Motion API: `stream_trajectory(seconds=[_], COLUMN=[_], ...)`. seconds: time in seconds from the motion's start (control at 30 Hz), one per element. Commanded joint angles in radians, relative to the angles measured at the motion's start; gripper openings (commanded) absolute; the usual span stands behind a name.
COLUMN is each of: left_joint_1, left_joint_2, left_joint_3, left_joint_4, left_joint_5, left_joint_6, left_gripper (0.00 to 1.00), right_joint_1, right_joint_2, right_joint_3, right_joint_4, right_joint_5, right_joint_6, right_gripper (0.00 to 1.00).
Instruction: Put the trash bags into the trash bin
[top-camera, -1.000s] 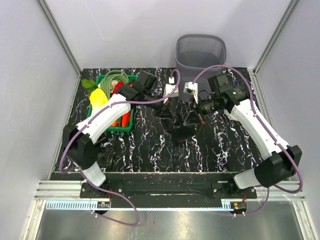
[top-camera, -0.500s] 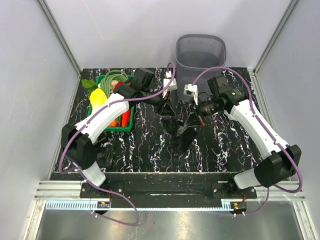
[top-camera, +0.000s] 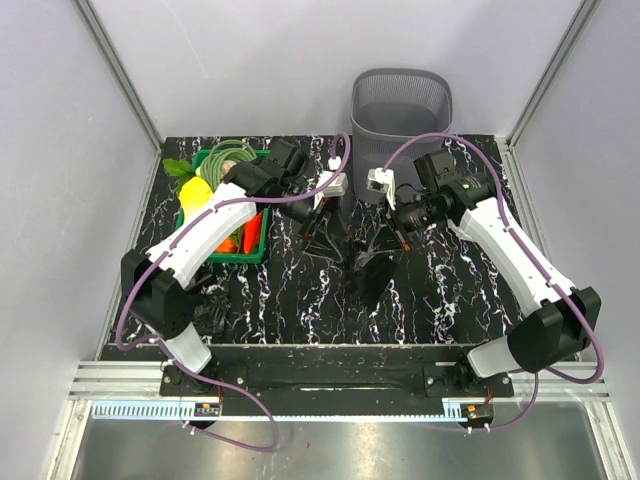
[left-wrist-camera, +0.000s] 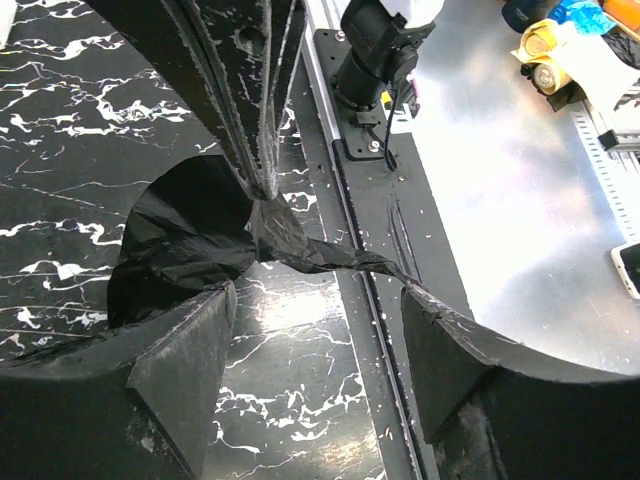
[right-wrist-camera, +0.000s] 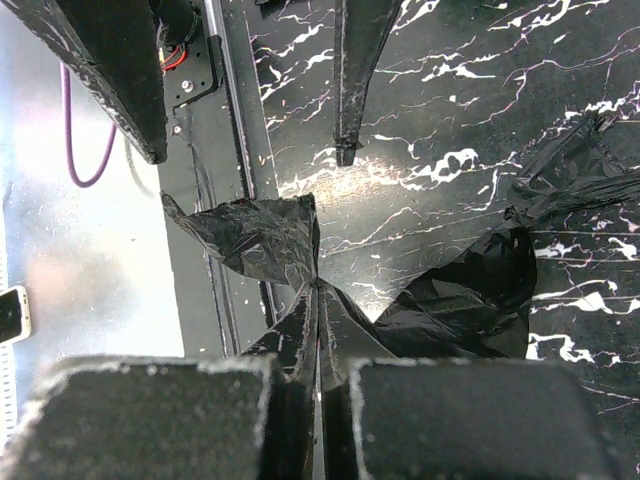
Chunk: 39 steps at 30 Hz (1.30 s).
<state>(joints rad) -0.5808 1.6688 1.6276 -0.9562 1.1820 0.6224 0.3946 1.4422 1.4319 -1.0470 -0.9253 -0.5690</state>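
Note:
A black trash bag (top-camera: 368, 268) hangs over the middle of the table, pinched at its top by my right gripper (top-camera: 384, 232). In the right wrist view the fingers are shut on the film (right-wrist-camera: 455, 300) at the gripper (right-wrist-camera: 320, 300). My left gripper (top-camera: 316, 212) is open just left of the bag and holds nothing. Its fingers (left-wrist-camera: 185, 360) stand wide apart around bare table, with the bag (left-wrist-camera: 190, 250) just beyond the gripper (left-wrist-camera: 320, 365). A second trash bag (top-camera: 210, 312) lies crumpled near the left arm's base. The grey mesh trash bin (top-camera: 400, 105) stands at the back, behind both grippers.
A green crate (top-camera: 262, 232) holding vegetables and a coiled hose sits at the back left, beside the left arm. Grey walls with metal posts close in both sides. Along the table's near edge runs a black rail (left-wrist-camera: 355, 200).
My left gripper has opened, let go of the bag and drawn back to the left. The bag now hangs from the right gripper alone, which has stayed shut.

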Motion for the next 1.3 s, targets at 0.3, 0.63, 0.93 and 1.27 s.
stream_trajectory(seconds=[0.3, 0.63, 0.93, 1.27], left_joint_1=[-0.071, -0.077, -0.073, -0.045], left_joint_2=[0.022, 0.034, 0.016, 0.003], left_joint_3=[-0.078, -0.061, -0.084, -0.117], left_joint_4=[0.227, 0.237, 0.269, 0.45], left_joint_5=[0.012, 0.028, -0.018, -0.142], left_joint_6=[-0.096, -0.127, -0.156, -0.377], left_gripper=[0.66, 0.0, 0.0, 0.0], right_joint_1=[0.006, 0.006, 0.006, 0.041], right_joint_2=[0.027, 0.035, 0.023, -0.029], right_joint_3=[0.058, 0.053, 0.087, 0.09], right_joint_4=[-0.016, -0.016, 0.022, 0.03], right_joint_5=[-0.024, -0.015, 0.106, 0.151], right_joint_6=[-0.009, -0.009, 0.072, 0.07], right_gripper=[0.0, 0.0, 0.36, 0.6])
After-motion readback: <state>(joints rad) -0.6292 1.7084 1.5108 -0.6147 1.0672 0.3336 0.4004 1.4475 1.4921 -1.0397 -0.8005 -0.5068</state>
